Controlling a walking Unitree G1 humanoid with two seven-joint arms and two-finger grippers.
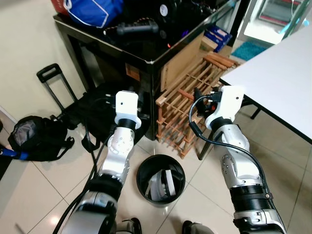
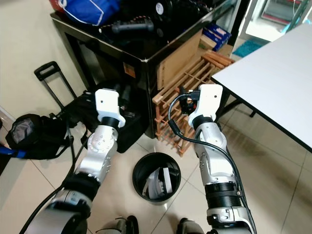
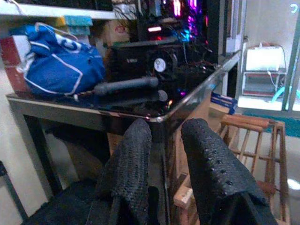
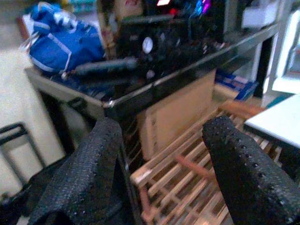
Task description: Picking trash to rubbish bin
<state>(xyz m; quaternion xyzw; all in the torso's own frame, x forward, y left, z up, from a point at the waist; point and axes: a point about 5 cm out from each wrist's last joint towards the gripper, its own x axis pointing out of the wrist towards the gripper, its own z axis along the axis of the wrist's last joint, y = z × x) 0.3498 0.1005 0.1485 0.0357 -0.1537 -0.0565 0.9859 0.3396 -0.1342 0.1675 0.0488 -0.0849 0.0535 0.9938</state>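
The rubbish bin [image 1: 161, 178], a round black pail, is seen at the lower centre of the head views, standing on the pale tiled floor [image 1: 29, 190] directly between the two arms. White and grey crumpled trash [image 1: 161, 184] is already lying inside it, so the bin appears to have been set within easy reach of both arms for dropping.

Above it, both arms are raised with nothing carried. The left gripper [image 3: 164, 150] is seen in its wrist view with its fingers [image 3: 131, 159] parted by a narrow gap and nothing between them. The right gripper [image 4: 164, 159] is spread wide, and it too holds nothing. Both are pointed toward the black glass-topped table [image 1: 151, 61] in the upper centre, which suggests that more trash is being looked for there, though no loose piece can be made out.

On the table a blue bag [image 1: 95, 10] and dark equipment are lying. A wooden rack [image 1: 187, 105] is leaned against it, a white table [image 1: 282, 73] fills the right, and black bags [image 1: 39, 136] are resting on the floor at the left.
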